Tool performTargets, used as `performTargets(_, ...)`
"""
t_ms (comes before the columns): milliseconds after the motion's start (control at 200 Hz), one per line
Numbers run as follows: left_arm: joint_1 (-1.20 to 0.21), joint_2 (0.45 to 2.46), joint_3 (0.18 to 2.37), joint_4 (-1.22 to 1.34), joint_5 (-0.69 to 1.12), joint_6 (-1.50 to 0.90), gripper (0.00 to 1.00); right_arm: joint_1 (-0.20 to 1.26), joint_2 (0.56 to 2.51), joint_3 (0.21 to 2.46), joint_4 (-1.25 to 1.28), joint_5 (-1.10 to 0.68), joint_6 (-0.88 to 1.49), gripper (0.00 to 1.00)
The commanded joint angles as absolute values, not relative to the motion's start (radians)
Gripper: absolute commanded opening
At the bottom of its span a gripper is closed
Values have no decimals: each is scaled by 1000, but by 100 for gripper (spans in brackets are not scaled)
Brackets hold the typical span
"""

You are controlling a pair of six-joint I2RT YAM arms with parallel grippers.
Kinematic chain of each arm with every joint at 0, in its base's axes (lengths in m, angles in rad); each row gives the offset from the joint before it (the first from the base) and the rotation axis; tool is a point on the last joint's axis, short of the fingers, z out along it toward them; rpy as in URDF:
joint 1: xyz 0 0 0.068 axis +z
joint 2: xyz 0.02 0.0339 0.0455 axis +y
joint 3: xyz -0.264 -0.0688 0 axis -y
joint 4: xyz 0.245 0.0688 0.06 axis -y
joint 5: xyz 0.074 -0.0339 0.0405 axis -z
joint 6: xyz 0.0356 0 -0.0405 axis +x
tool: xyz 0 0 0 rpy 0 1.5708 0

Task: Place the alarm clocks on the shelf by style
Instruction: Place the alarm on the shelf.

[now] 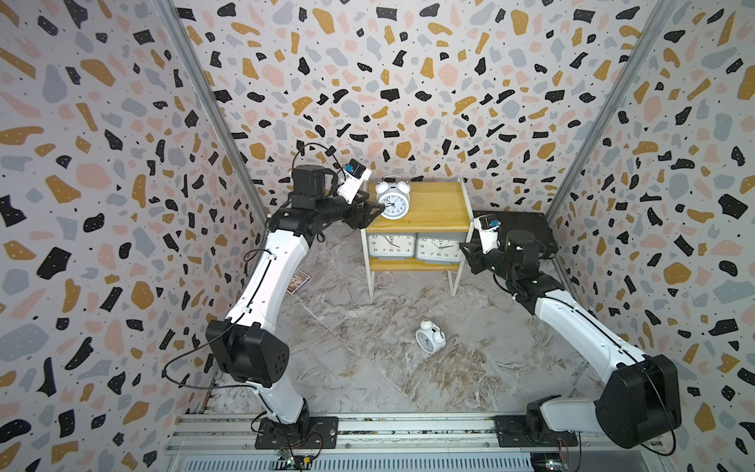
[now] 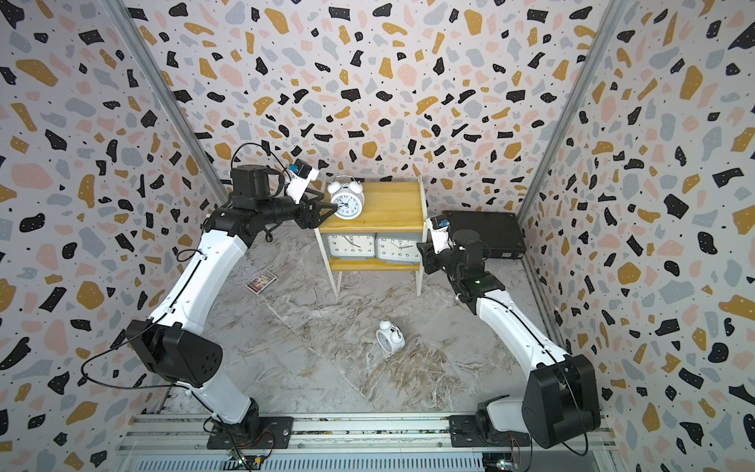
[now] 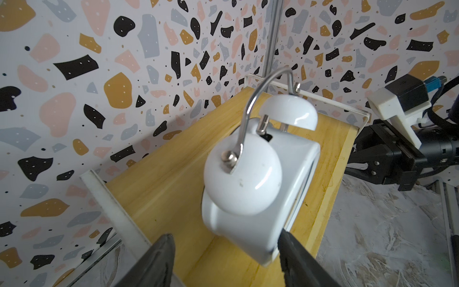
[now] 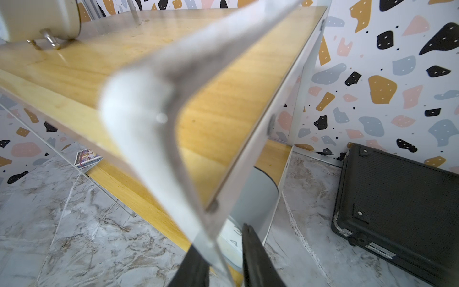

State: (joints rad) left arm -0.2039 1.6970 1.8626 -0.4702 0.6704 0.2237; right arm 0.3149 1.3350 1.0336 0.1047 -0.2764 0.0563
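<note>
A white twin-bell alarm clock [image 1: 392, 202] [image 3: 248, 186] stands on the top board of the shelf [image 1: 437, 204] [image 3: 161, 188], near its left end. My left gripper [image 1: 374, 212] [image 3: 223, 242] is open around its base: one finger touches the clock's front rim and the other stands apart. Two grey alarm clocks [image 1: 390, 245] [image 1: 439, 247] sit side by side on the lower board. A second white twin-bell clock [image 1: 429, 339] lies tilted on the table in front. My right gripper [image 1: 465, 249] [image 4: 221, 238] is shut on the shelf's front right upright.
A flat black case [image 1: 519, 229] [image 4: 397, 211] lies right of the shelf, behind my right arm. A small printed card box [image 1: 300, 281] lies on the marble table left of the shelf. Patterned walls close in the left, right and back.
</note>
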Motion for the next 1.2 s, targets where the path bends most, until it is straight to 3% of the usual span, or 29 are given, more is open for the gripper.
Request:
performTargets(0, -199, 1660, 1853, -422, 669, 221, 69, 311, 1325, 1069, 115, -279, 61, 28)
performTargets(275, -199, 1623, 1834, -420, 687, 220, 72, 311, 1294, 1064, 102, -257, 49, 34)
performTargets(501, -199, 1551, 1753, -374, 676, 172, 73, 311, 1247, 1039, 65, -217, 26, 53)
performTargets(691, -199, 1436, 1590, -271, 638, 98, 79, 311, 1181, 1005, 12, -212, 21, 62)
performTargets(1191, -199, 1084, 1089, -123, 530, -114, 83, 312, 941, 827, -173, -410, 58, 62)
